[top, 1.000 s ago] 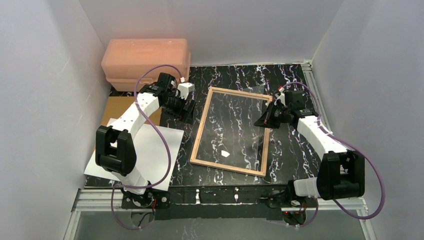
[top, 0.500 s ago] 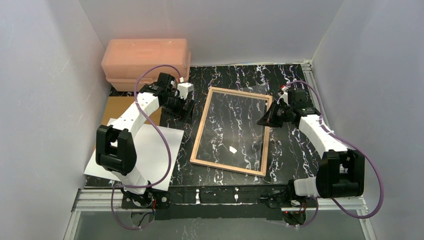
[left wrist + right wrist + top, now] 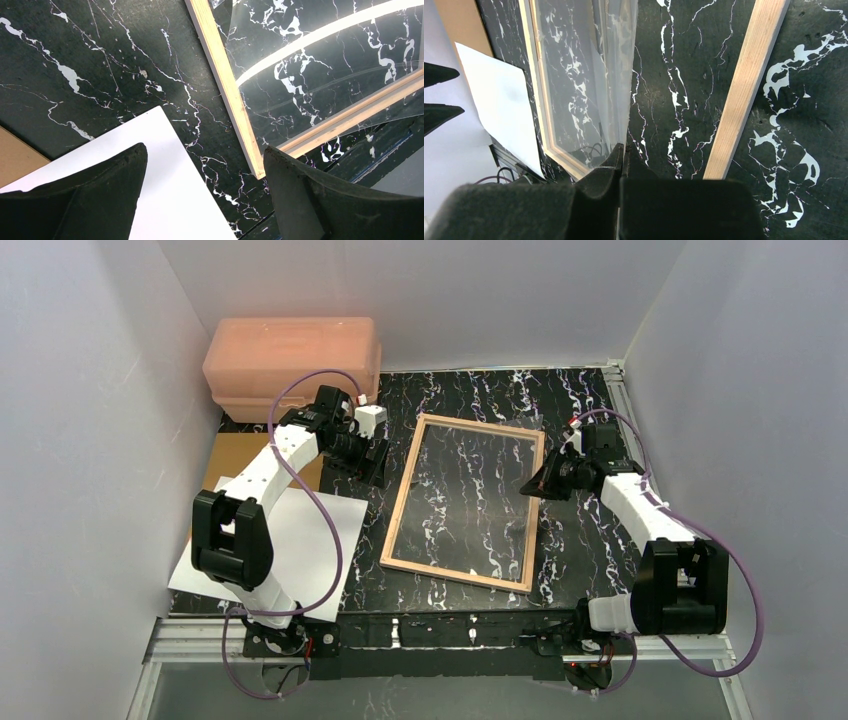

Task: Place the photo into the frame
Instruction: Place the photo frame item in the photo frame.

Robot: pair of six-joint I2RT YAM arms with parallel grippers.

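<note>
**Photo lies left of the frame, nearest the left gripper**
The photo (image 3: 295, 540) rests white side up on the surface, base-ward of the open left gripper (image 3: 372, 462). The frame (image 3: 397, 510) lies centre, long axis near-to-far. The right gripper (image 3: 530, 485) seems pinched on its pane (image 3: 465, 490).

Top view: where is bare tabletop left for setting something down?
Bare marble runs behind the frame to the back wall, right of the pink box, and between the frame and the right arm's base. Crowded: the left side, with photo, backing board and left tool; the right tool pinches the clear pane.
</note>
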